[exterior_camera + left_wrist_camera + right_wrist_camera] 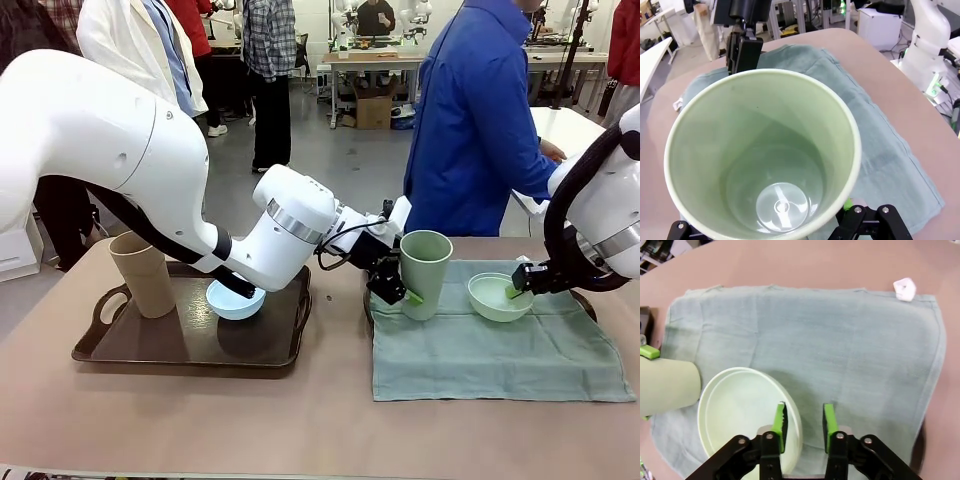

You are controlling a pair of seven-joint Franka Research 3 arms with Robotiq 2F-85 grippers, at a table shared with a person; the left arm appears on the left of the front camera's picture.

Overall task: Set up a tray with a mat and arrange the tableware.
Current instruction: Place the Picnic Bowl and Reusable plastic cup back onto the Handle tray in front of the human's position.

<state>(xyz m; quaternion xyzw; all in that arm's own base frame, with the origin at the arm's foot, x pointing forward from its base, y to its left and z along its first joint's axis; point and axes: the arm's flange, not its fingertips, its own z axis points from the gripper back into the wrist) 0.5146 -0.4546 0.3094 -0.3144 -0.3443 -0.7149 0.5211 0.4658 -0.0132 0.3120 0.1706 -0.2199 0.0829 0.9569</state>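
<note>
Well, tray (150, 342) holds tan cup (143, 275), blue bowl (235, 302) (green cup (765, 150) empty).

Mat (500, 355) front free; pale green cup (425, 272), pale green bowl (498, 297) occupy back.

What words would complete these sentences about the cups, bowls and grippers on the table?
1. The tan cup stands on the brown tray beside a bowl coloured light ____.
2. The gripper around the pale green cup belongs to the robot's ____ arm.
3. The right gripper, fingers apart, straddles the rim of the pale green ____.
4. The green mat carries ____ pieces of tableware.
Missing words: blue; left; bowl; two.
</note>
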